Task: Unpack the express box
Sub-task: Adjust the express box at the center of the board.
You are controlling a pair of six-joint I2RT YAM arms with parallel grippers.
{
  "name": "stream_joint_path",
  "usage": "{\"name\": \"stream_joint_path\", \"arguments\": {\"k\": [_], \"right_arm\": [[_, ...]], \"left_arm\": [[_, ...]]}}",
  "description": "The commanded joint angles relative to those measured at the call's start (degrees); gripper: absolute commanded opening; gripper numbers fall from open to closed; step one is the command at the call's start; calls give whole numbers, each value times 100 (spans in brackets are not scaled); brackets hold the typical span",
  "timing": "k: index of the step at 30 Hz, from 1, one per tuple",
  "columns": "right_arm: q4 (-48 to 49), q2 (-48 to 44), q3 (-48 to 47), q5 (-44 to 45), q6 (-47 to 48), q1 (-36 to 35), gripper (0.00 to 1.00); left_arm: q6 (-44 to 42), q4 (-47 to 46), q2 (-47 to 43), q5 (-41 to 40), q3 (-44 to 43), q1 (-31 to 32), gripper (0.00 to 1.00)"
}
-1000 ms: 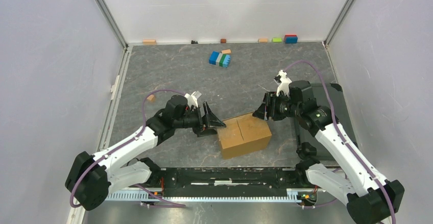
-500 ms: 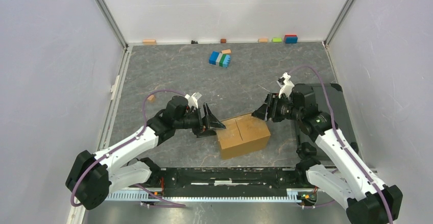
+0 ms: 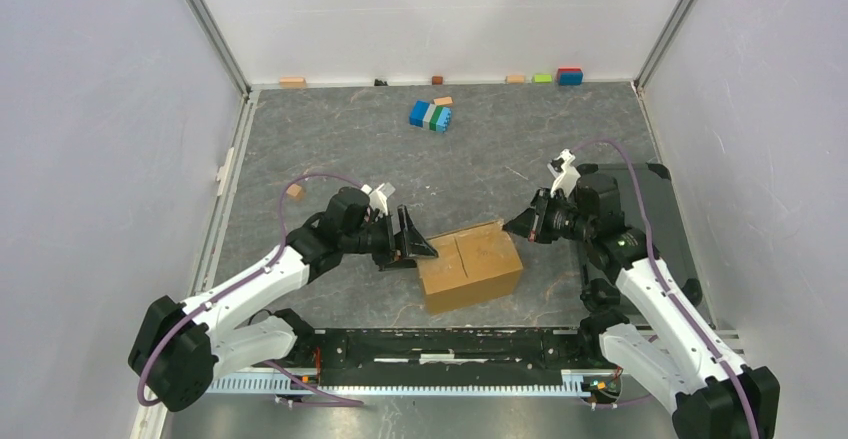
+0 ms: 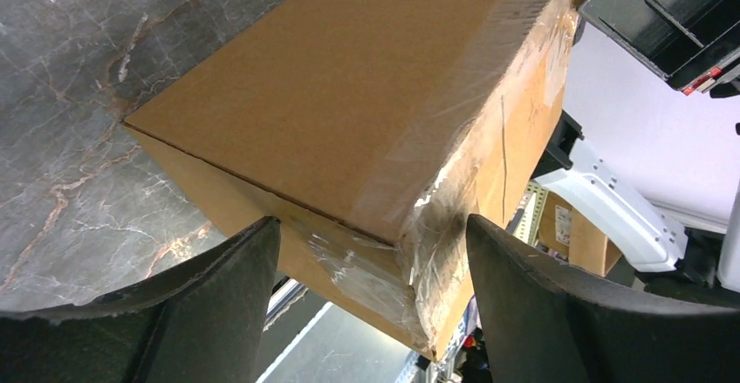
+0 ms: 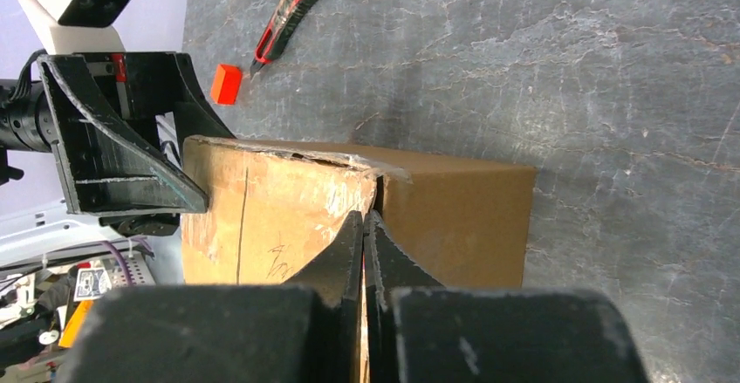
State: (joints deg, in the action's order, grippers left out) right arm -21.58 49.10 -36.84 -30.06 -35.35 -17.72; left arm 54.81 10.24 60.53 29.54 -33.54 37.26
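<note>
The express box (image 3: pixel 470 265) is a brown carton with clear tape on its seams, lying closed on the grey table between my two arms. My left gripper (image 3: pixel 411 244) is open and straddles the box's left end. In the left wrist view the taped corner of the box (image 4: pixel 349 95) sits between the spread fingers (image 4: pixel 218 304) of the left gripper (image 4: pixel 373 221). My right gripper (image 3: pixel 522 226) is shut with nothing visibly held. In the right wrist view the right gripper (image 5: pixel 364 218) has its tips against the torn tape edge at the top of the box (image 5: pixel 454 217).
A red utility knife (image 5: pixel 292 10) and a small orange block (image 5: pixel 226 83) lie on the table beyond the box. A blue-green block cluster (image 3: pixel 431 116) sits farther back, and small blocks (image 3: pixel 570 76) line the back wall. A flat black tray (image 3: pixel 655 221) lies under the right arm.
My right gripper has gone from open to shut at the box's far right corner. The box has shifted a little to the left. The left gripper stays open.
</note>
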Motion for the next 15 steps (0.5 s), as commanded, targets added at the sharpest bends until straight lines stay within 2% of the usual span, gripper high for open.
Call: {"name": "stream_joint_path", "arguments": {"k": [1,7,15], "right_arm": [[-108,-62,331,-483,-221,-38,0],[989,-427,701,-759,-940,-38,0],[2740,-940,1290,-1047,-2079,-39,0]], "left_arm": [[-717,325,-38,-111,-552,-135,85],[-1388,1047,163,-37,-1205,-428,91],[-1665,1237,501,61,-1560,-509,93]]}}
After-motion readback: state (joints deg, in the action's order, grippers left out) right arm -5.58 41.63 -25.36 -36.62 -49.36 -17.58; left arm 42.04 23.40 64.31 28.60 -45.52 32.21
